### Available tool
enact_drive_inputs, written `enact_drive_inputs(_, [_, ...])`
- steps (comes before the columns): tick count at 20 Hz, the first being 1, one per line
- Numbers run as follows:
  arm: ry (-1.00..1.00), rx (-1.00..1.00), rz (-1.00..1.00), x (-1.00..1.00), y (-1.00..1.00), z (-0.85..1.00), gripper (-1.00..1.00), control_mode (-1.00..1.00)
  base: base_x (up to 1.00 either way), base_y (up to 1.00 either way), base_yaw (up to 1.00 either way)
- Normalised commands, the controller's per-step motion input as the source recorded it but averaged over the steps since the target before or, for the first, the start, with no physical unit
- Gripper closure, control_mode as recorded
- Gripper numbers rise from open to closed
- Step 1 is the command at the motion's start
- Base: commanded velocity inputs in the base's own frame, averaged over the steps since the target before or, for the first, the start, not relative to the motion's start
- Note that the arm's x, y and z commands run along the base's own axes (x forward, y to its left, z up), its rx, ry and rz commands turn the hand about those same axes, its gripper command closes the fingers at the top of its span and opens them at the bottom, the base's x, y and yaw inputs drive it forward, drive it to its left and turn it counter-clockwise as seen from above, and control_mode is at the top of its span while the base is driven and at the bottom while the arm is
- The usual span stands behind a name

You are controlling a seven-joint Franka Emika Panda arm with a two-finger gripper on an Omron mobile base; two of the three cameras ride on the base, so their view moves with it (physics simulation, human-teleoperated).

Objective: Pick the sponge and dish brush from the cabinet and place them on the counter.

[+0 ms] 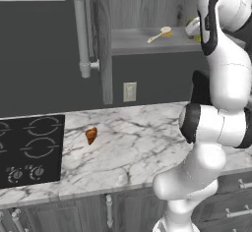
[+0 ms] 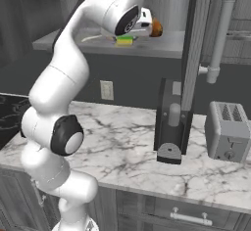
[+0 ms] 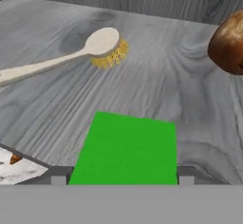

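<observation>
The sponge (image 3: 123,147), a green-topped flat block, lies on the grey shelf of the cabinet (image 3: 180,90). My gripper (image 3: 122,174) is over its near end, with one fingertip against each side. From the right base view the gripper (image 2: 129,34) points down onto the sponge (image 2: 124,40), whose yellow layer shows. The dish brush (image 3: 102,45) lies just beyond on the shelf, bristles down and cream handle running left. It also shows on the shelf as the dish brush (image 1: 160,33). The marble counter (image 1: 142,142) lies below.
A brown rounded lump (image 3: 230,42) sits on the shelf right of the sponge. An open cabinet door (image 2: 195,54) hangs edge-on. On the counter are a black cooktop (image 1: 29,150), an orange-brown pastry (image 1: 91,134), a toaster (image 2: 229,132) and a black appliance (image 2: 170,127).
</observation>
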Motion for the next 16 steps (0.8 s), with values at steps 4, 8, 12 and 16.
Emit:
enact_drive_inputs(4, [-0.03, -0.12, 0.06, -1.00, 0.45, -0.64, 1.00, -1.00, 0.00, 0.00, 0.00])
enact_drive_inputs(8, [-0.03, -0.10, 0.06, -1.00, 0.37, -0.62, 1.00, -1.00, 0.00, 0.00, 0.00])
enact_drive_inputs(12, [0.00, -0.07, 0.05, -0.77, 0.23, -0.61, 1.00, -1.00, 0.00, 0.00, 0.00])
enact_drive_inputs(16, [0.09, -0.01, 0.04, -0.15, 0.07, -0.61, 1.00, -1.00, 0.00, 0.00, 0.00])
